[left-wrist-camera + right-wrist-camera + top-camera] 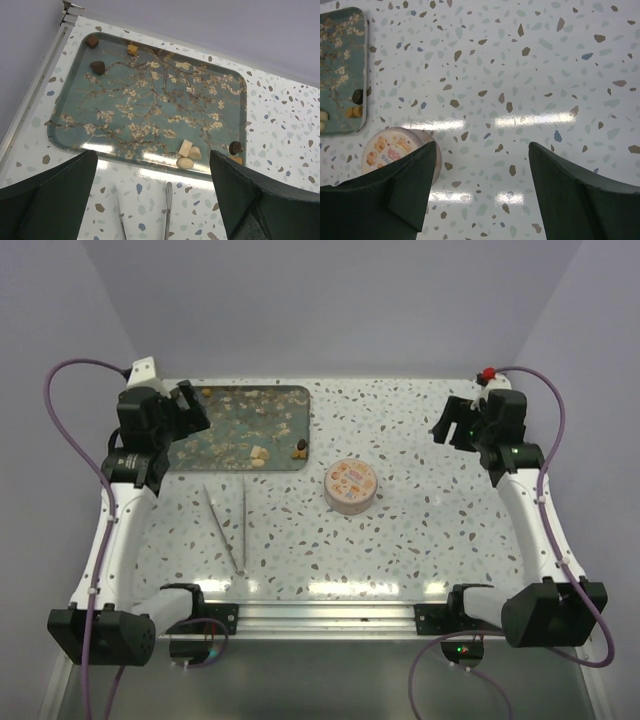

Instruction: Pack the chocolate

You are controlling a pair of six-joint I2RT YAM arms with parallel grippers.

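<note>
The left arm (108,525) is stretching forward along its own side, with the wrist bending inward so that the left hand (188,405) is pointing toward the middle. The right arm (540,525) is mirroring that pose, and the right hand (452,422) is likewise angling inward. Both hands are hanging raised and gripping nothing. In each wrist view the dark fingers (55,195) are standing wide apart, on the left as on the right (580,195).
</note>
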